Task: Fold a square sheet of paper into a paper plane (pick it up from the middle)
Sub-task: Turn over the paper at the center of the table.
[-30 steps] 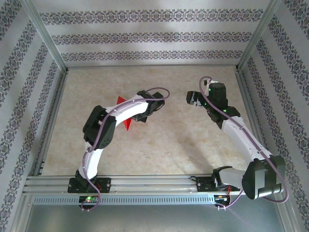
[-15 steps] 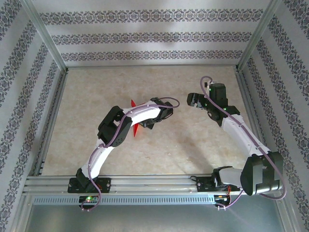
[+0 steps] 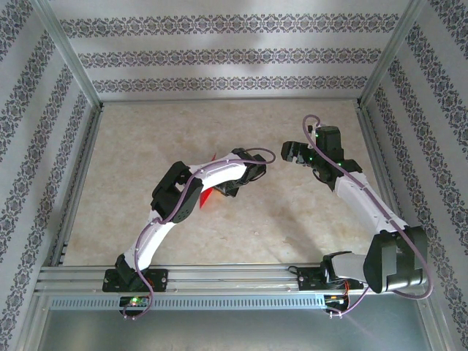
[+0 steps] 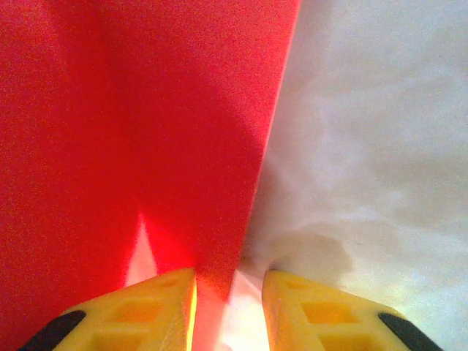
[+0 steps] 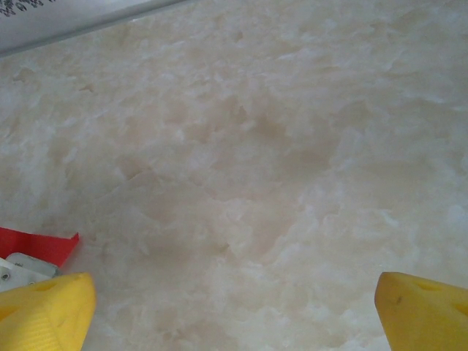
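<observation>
The folded red paper [image 4: 146, 131] reaches in between the two yellow fingers of the left pincer [image 4: 229, 284]. Its straight edge runs away from the fingertips, and the rest spreads ahead of the pincer, towards the finger on the left of the wrist view. The paper lies against that finger [image 4: 146, 316]. On the other side a clear gap of pale table [image 5: 241, 146] separates it from the second finger — so the jaws stand apart, wider than the paper and not pressed on it. From so close I cannot tell whether the paper stands on edge or lies flat.

From above, slivers of red show on either side of the left arm [image 3: 212, 170], just beside the left pincer's tip.

The right pincer [image 5: 234, 289] hangs well apart from the paper, across bare marbled table. Its fingers are spread wide, with nothing between them — a red corner shows out past its left-hand finger, just beside a small white part.
</observation>
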